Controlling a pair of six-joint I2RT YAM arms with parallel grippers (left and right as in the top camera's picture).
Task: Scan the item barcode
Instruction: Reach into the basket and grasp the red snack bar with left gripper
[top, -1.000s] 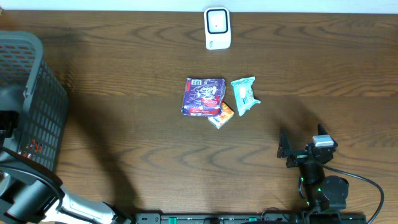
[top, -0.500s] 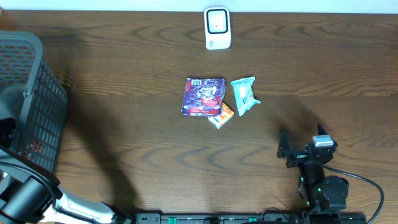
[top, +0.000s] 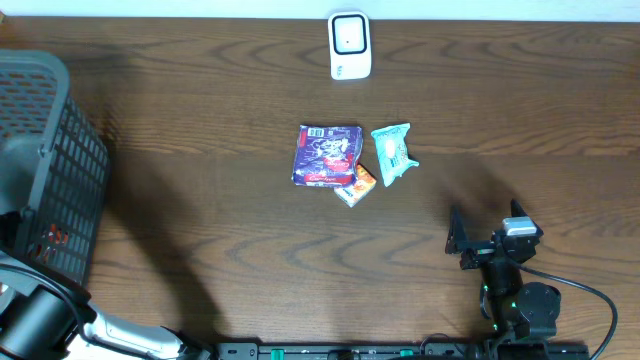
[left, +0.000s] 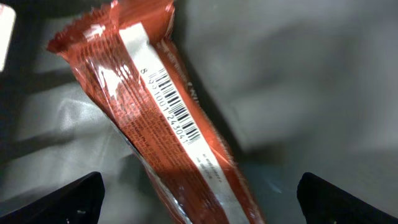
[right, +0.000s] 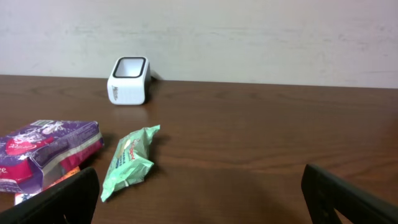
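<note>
The left hand (left: 199, 208), spread wide and empty over the glossy red foil-wrapped bar (left: 146, 109), may skid off its slick wrapper.

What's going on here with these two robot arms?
The left claw hangs open over a red packet, barcode up, apparently inside the grey basket on the left; it grips nothing. The right claw rests open and idle at the front. A purple packet, a green packet and an orange packet lie together on the table, with the white scanner at the far edge. No item is at the scanner.
</note>
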